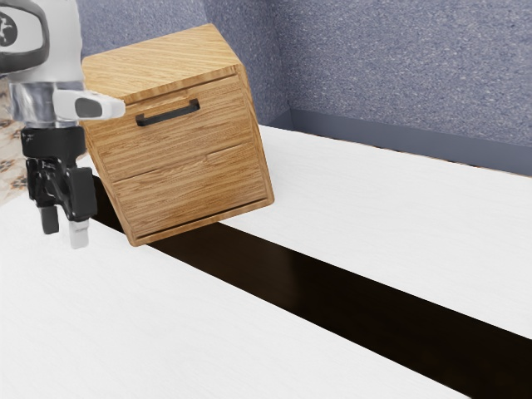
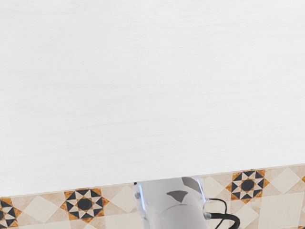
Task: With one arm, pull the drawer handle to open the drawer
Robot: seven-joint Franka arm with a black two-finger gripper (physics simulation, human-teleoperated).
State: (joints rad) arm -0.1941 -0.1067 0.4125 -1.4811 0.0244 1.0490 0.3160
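the drawer (image 1: 179,125) is the upper of two in a small wooden cabinet (image 1: 158,62). its front looks level with the front of the lower drawer (image 1: 191,187), so it appears closed. a black bar handle (image 1: 168,112) runs across the upper part of the drawer front, and nothing touches it. the cabinet stands on the table towards the exterior view's upper left, with its base over the far end of a black strip (image 1: 332,291) that crosses the white table (image 1: 374,199) at a slant.

the gripper (image 1: 65,229) hangs at the exterior view's left, beside the cabinet and lower than the handle. it points down at the table top with its tips well above the surface. its two fingers stand a little apart, with a gap between them and nothing in it. the gripper is near the cabinet's side but not touching it.

behind the cabinet is a blue-grey wall (image 1: 399,58). the wrist view looks down on the bare white table (image 2: 152,86). past its edge is a tiled floor (image 2: 267,200) with a star pattern, and part of the arm's pale body (image 2: 171,205).
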